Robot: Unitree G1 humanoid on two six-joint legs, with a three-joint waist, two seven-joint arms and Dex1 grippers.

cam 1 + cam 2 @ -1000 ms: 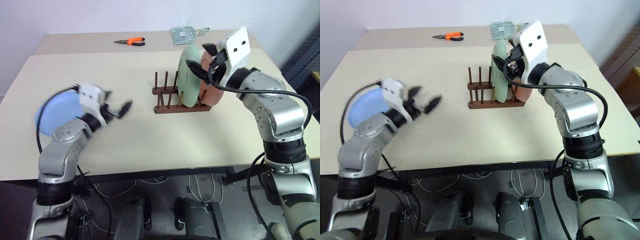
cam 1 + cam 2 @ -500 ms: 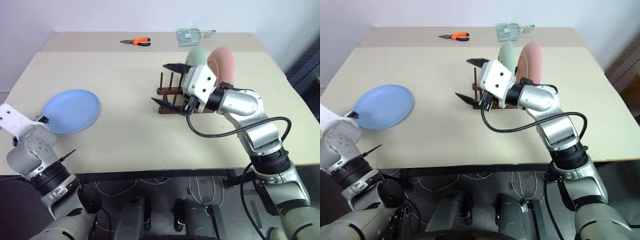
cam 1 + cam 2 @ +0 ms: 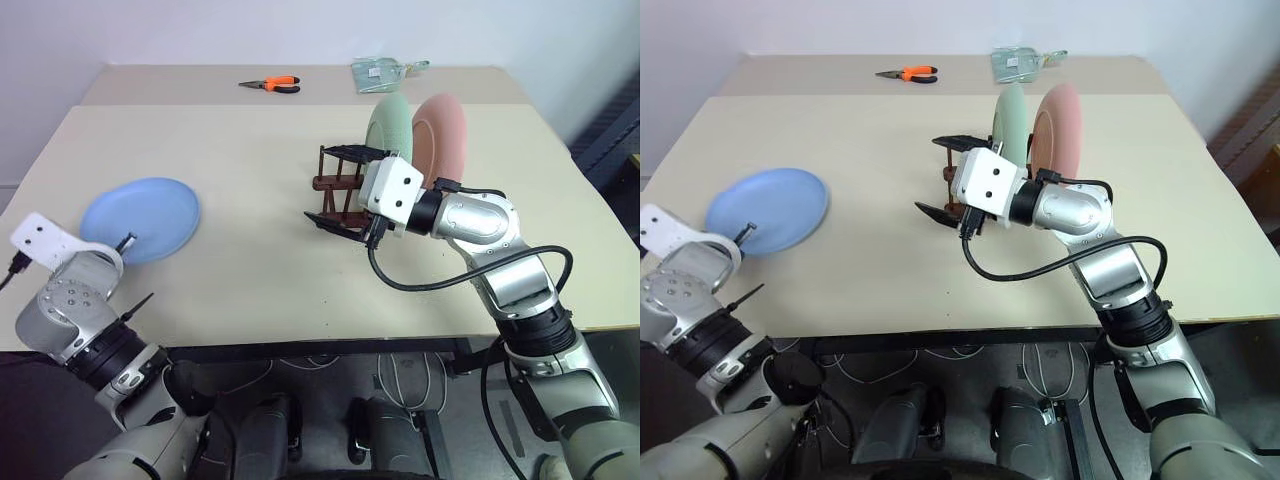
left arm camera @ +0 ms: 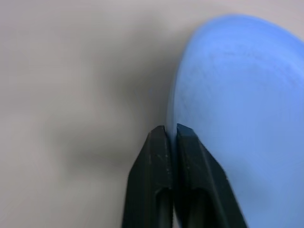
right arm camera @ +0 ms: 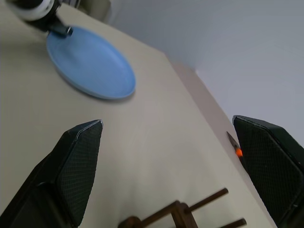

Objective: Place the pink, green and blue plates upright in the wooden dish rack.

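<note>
Left claw (image 4: 171, 135) seemingly pinches the blue plate (image 3: 142, 218) rim; right claw (image 3: 345, 188) gapes wide.

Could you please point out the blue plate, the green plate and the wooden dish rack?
blue plate (image 3: 142, 217), left eye view, centre.
green plate (image 3: 388, 127), left eye view, upper face.
wooden dish rack (image 3: 333, 184), left eye view, near rail.

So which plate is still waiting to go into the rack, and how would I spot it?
On the beige table, look toward the robot's left edge, well apart from the wooden dish rack. The blue plate lies flat there, while the green plate and pink plate stand upright.
</note>
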